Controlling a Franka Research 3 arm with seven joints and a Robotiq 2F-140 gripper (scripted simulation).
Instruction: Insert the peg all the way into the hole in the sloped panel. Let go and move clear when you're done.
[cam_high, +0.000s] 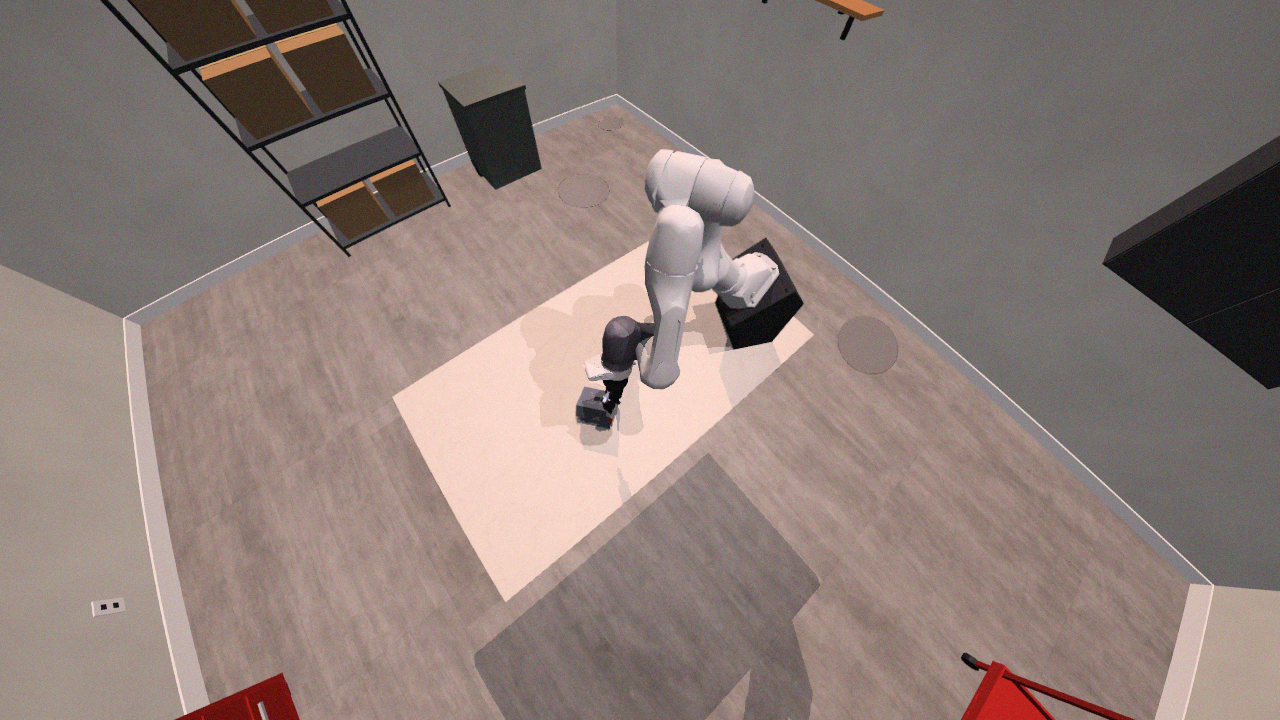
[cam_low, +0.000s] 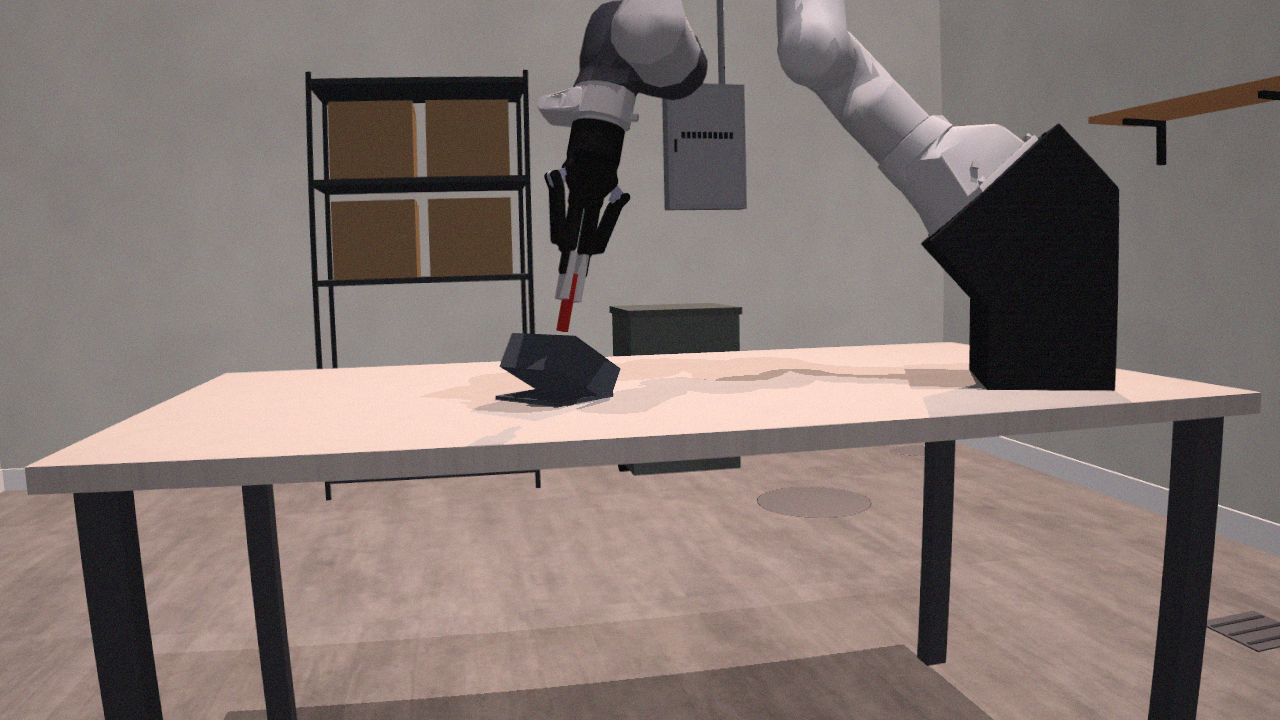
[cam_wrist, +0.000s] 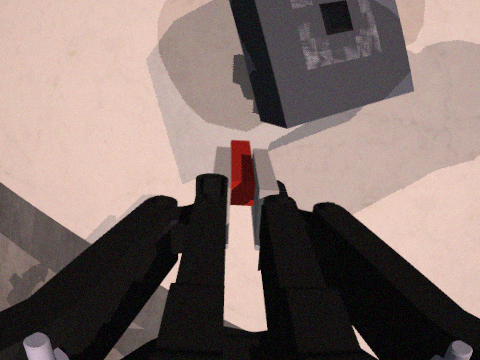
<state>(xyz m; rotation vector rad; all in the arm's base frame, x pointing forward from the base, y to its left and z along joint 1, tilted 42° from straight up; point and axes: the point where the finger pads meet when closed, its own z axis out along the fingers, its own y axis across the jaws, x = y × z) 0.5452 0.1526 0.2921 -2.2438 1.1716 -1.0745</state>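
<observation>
My gripper is shut on a red peg that sticks out below the fingertips, tilted a little. It hangs just above the dark block with the sloped panel on the table. In the wrist view the peg sits between my grey finger pads, and the sloped panel lies ahead with its square hole open and empty, up and to the right of the peg's tip. From above, the gripper hovers at the block's right side.
The arm's black base stands at the table's right end. A shelf rack with boxes and a dark cabinet stand behind the table. The table's front edge runs below the block.
</observation>
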